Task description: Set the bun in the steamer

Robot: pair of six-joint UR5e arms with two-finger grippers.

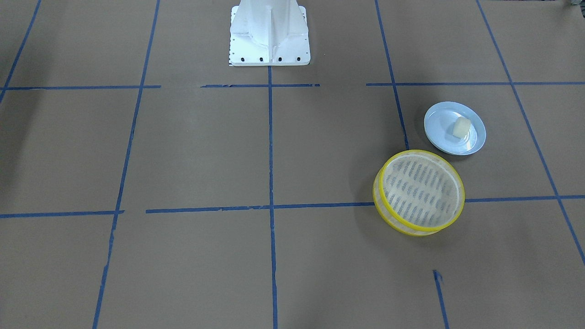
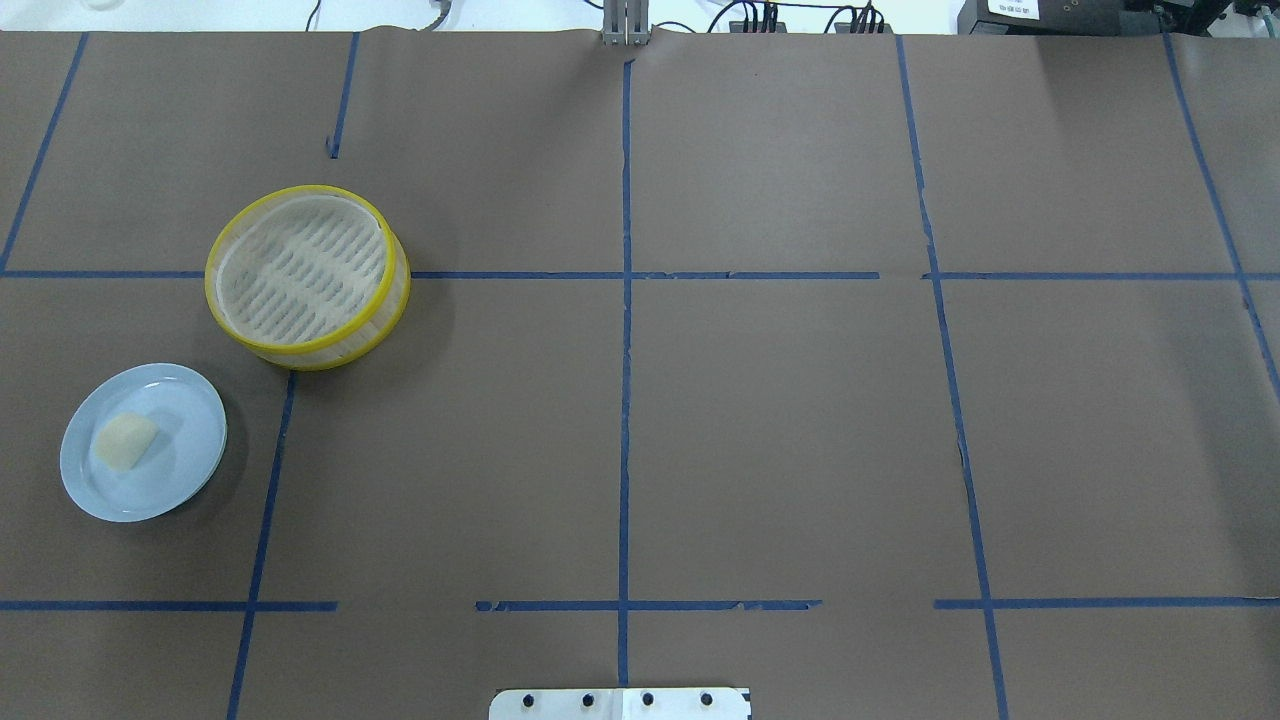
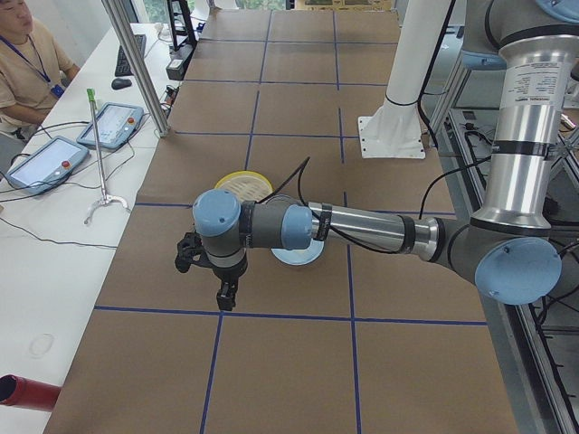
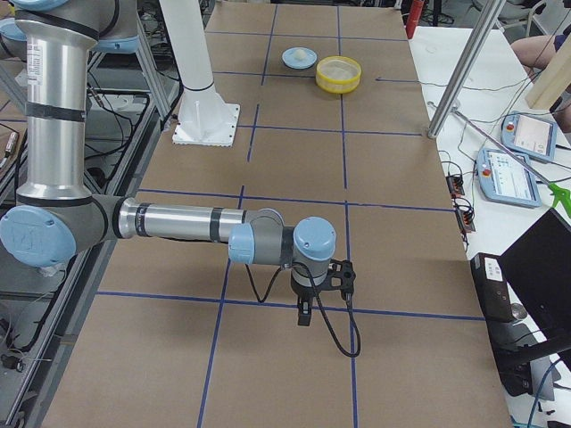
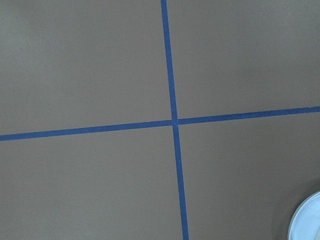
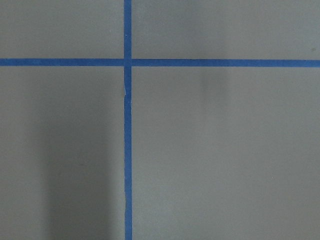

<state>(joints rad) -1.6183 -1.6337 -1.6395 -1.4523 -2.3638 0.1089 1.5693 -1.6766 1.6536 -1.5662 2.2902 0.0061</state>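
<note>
The bun [image 1: 461, 127] is a small cream-white lump lying on a pale blue plate [image 1: 442, 122]. In the overhead view the bun [image 2: 125, 441] and plate [image 2: 175, 470] are at the left. The steamer [image 1: 418, 189], yellow-rimmed with a slatted base, stands empty just beside the plate, as the overhead view [image 2: 300, 270] also shows. My left gripper [image 3: 223, 300] hangs over the table in front of the plate [image 3: 297, 259]; I cannot tell if it is open. My right gripper [image 4: 304, 316] hangs far from the steamer [image 4: 339, 73]; I cannot tell its state.
The white robot pedestal [image 1: 268, 36] stands at the table's robot side. Blue tape lines grid the brown paper. An operator and control tablets [image 3: 110, 124] are at a side desk beyond a metal post [image 3: 136, 63]. The plate's edge [image 5: 307, 222] shows in the left wrist view.
</note>
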